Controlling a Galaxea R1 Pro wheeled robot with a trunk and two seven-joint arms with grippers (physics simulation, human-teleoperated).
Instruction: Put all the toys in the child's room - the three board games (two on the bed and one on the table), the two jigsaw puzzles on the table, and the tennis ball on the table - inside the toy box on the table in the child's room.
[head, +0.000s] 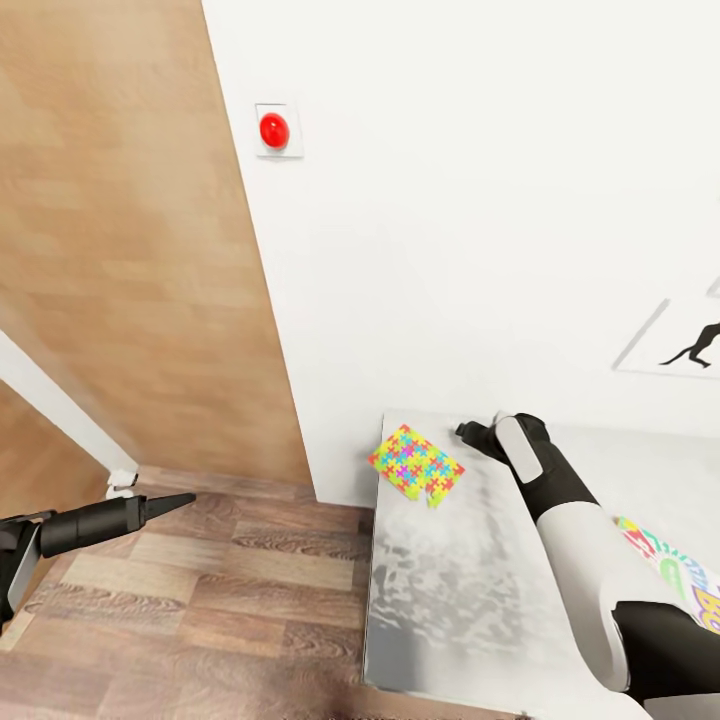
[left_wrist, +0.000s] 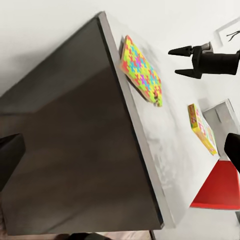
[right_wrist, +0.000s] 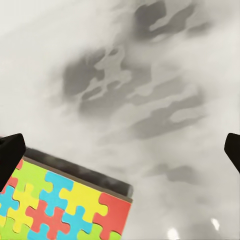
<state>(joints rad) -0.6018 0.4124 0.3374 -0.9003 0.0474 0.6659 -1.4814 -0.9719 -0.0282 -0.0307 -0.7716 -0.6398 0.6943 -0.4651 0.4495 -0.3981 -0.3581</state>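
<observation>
A: Where is the jigsaw puzzle (head: 416, 465)?

B: It lies flat on the pale tabletop (head: 450, 590), close to the far left corner by the white wall (head: 480, 200), turned at an angle to the edges. From the left wrist view it (left_wrist: 142, 71) looks like a thin stack with a bright mosaic top, sitting just in from the tabletop's edge (left_wrist: 145, 145).

A: And the right hand?

B: The right hand (head: 470, 432) hovers over the tabletop just beside the puzzle, on its far right side, not touching it. From the left wrist view its two dark fingers (left_wrist: 181, 51) are spread wide with nothing between them. Its own camera looks down on the mottled surface (right_wrist: 150, 90) with the puzzle's corner (right_wrist: 65, 207) in the frame, and both fingertips (right_wrist: 10, 152) stand far apart at the frame's edges.

A: The left hand?

B: The left hand (head: 175, 502) is held out over the wood-plank floor (head: 200, 600), well apart from the tabletop, pointing toward it. It is parted wide.

A: Anything else nearby?

B: A colourful board game (head: 680, 580) lies on the tabletop at the right edge, partly behind the right arm. There is a red button (head: 274, 130) on the wall, and a framed black silhouette picture (head: 690, 345) further right
</observation>
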